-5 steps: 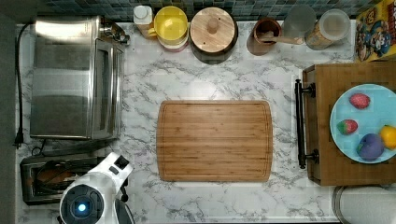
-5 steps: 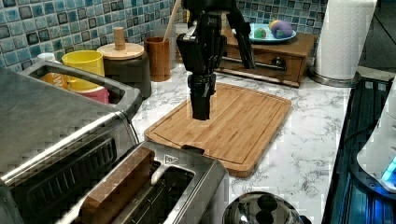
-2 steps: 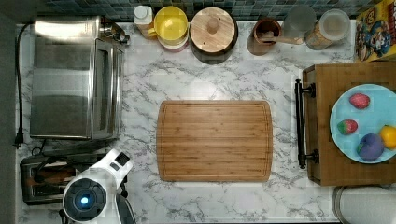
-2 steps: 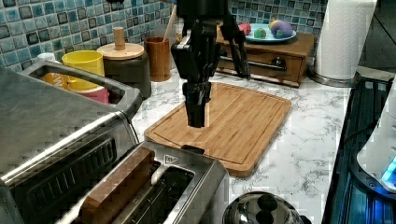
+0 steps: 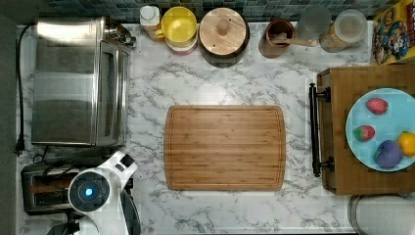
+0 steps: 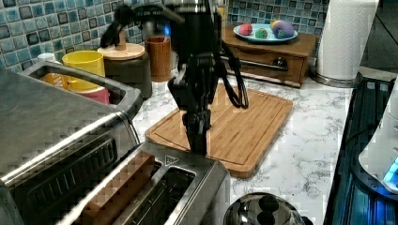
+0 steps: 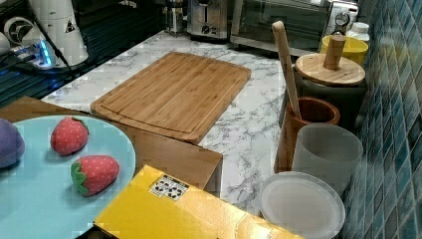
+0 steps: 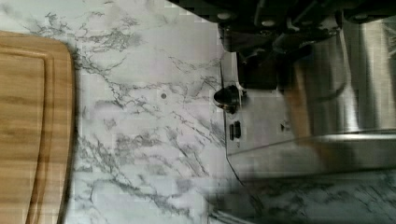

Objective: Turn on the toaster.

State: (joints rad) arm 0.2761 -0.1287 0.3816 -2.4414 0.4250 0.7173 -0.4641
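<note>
Now the hand [image 6: 198,140] hangs just above the toaster's [image 6: 187,187] lever end.

One toaster [image 5: 46,190] and one toaster oven [image 5: 78,82] are counted on the counter [image 5: 220,83]. One bamboo cutting board [image 5: 225,148] is seen. One light blue plate [image 5: 389,105] is seen on one wooden box [image 5: 342,132]; on it, two strawberries [image 5: 377,105] [image 5: 364,133], one purple fruit [image 5: 389,153] and one yellow fruit [image 5: 406,143] are counted. One yellow cup [image 5: 179,25], one wooden-lidded pot [image 5: 223,32], one brown holder [image 5: 277,36] and one cereal box [image 5: 394,32] are counted.
</note>
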